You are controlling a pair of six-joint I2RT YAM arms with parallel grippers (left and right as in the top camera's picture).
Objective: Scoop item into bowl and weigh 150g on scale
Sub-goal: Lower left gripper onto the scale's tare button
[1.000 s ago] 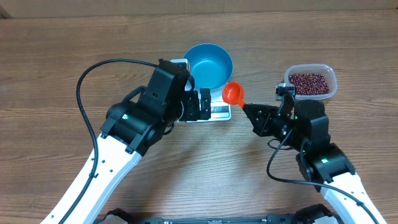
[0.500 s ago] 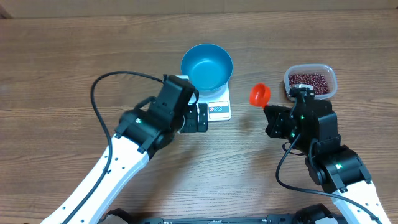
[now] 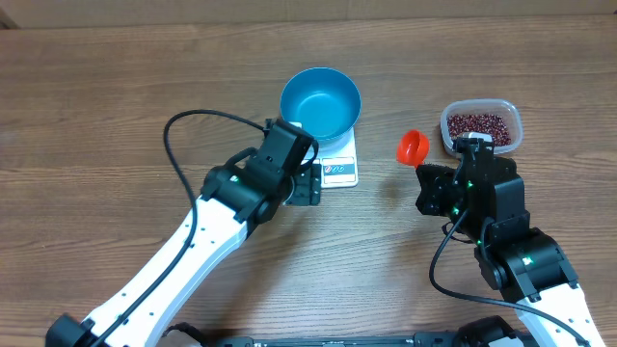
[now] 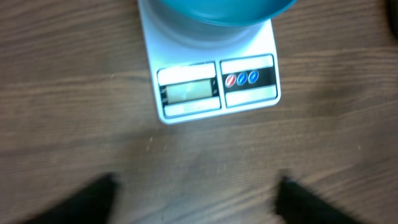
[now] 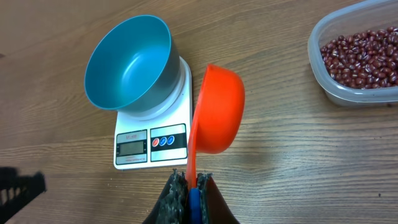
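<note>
Orange scoop [image 5: 216, 112] is tilted on its edge and empty; my right claw [image 5: 189, 186] pinches its handle and holds it between the scale [image 5: 152, 134] and the clear tub [image 5: 351, 96], where all the beans [image 5: 364, 59] lie. The blue bowl [image 5: 127, 62] sits empty on the scale's far part, so display and buttons are free to read. My left claw [image 4: 202, 198] hangs over the desk [image 3: 96, 96] near the scale, spread and holding nothing. That view is blurred, so probably it is moving.
</note>
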